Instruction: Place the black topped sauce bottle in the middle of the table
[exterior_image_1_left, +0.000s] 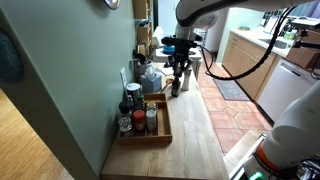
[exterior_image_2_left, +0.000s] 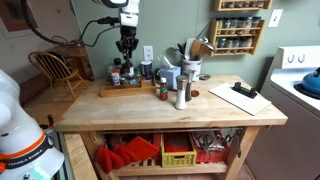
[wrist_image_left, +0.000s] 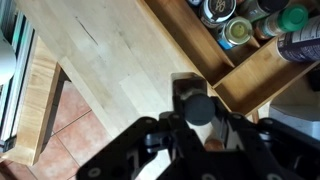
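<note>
Jars (wrist_image_left: 240, 30) are packed into the tray (wrist_image_left: 250, 78) beside the gripper (wrist_image_left: 198, 118), which is closed on the black-capped sauce bottle (wrist_image_left: 198, 106) over the pale table (wrist_image_left: 110, 60).

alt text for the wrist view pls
The gripper clasps a black-topped bottle seen from above, over the pale wooden table. A wooden tray of jars sits at upper right, and tiled floor shows at lower left.
</note>
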